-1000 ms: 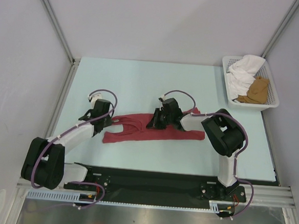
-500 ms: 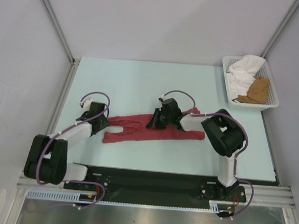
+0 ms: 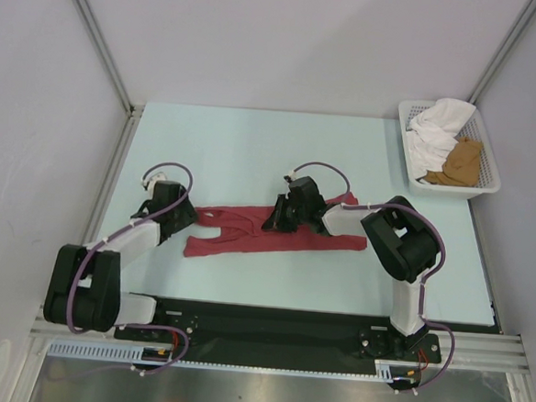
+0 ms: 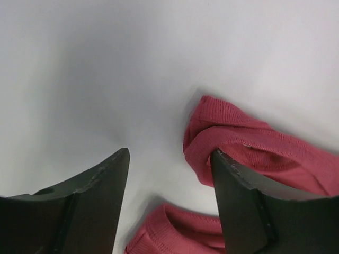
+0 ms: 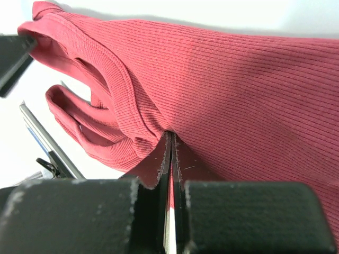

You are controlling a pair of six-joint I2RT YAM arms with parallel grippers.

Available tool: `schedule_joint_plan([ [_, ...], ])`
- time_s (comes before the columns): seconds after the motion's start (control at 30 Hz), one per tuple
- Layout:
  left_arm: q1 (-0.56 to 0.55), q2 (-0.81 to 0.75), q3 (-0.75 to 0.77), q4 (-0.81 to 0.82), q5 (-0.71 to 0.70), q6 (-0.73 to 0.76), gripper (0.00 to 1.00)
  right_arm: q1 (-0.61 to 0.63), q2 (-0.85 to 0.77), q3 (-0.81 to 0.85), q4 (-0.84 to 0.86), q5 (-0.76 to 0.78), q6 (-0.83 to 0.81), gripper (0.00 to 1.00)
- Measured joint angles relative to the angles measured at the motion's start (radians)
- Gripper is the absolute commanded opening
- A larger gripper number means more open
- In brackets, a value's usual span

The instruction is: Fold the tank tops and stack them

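The dark red tank top (image 3: 238, 239) lies stretched sideways across the middle of the table, its straps toward the left. My left gripper (image 3: 182, 215) stands open at the strap end. In the left wrist view one strap loop (image 4: 238, 142) lies by the right finger and another sits low between the fingers, with the left gripper (image 4: 169, 153) gripping neither. My right gripper (image 3: 277, 221) is shut on a pinch of the red cloth (image 5: 238, 79) near the armhole; in its own view the right gripper (image 5: 170, 135) has its jaws pressed together. The tan-brown tank top (image 3: 461, 162) lies crumpled in the basket.
A white mesh basket (image 3: 453, 189) stands at the back right corner and also holds a white cloth (image 3: 437, 130). Grey walls with metal posts close in the table on the left, right and back. The arms' black base plate (image 3: 268, 325) runs along the near edge.
My left gripper has opened, let go of the strap end and drawn back a little to the left. The right gripper and the red cloth have stayed put.
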Motion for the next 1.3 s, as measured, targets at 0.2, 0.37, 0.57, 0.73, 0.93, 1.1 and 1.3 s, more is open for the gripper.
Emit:
schedule_joint_plan([
  [0.2,0.001,-0.151,-0.098,0.023,0.05,0.014,0.76,0.0,0.0,0.001,-0.002,0.0,0.0,0.0],
  [0.37,0.001,-0.274,-0.101,0.015,0.051,0.011,0.91,0.002,-0.002,0.009,-0.019,0.007,-0.002,0.0],
  [0.57,0.001,-0.361,-0.101,-0.037,0.048,-0.018,0.86,0.005,-0.005,0.02,-0.044,0.014,-0.01,0.05],
  [0.73,-0.067,-0.492,-0.149,-0.045,0.073,-0.098,0.81,0.003,-0.042,0.021,-0.122,0.039,-0.042,0.17],
  [0.93,-0.395,-0.6,-0.167,-0.09,0.002,-0.225,0.81,-0.045,-0.12,0.021,-0.232,0.05,-0.09,0.39],
  [1.1,-0.533,-0.578,-0.188,-0.095,-0.038,-0.327,0.81,-0.126,-0.214,0.021,-0.296,0.055,-0.134,0.57],
  [1.3,-0.564,-0.5,-0.29,-0.082,-0.056,-0.477,0.82,-0.275,-0.292,0.024,-0.383,0.1,-0.191,0.78],
])
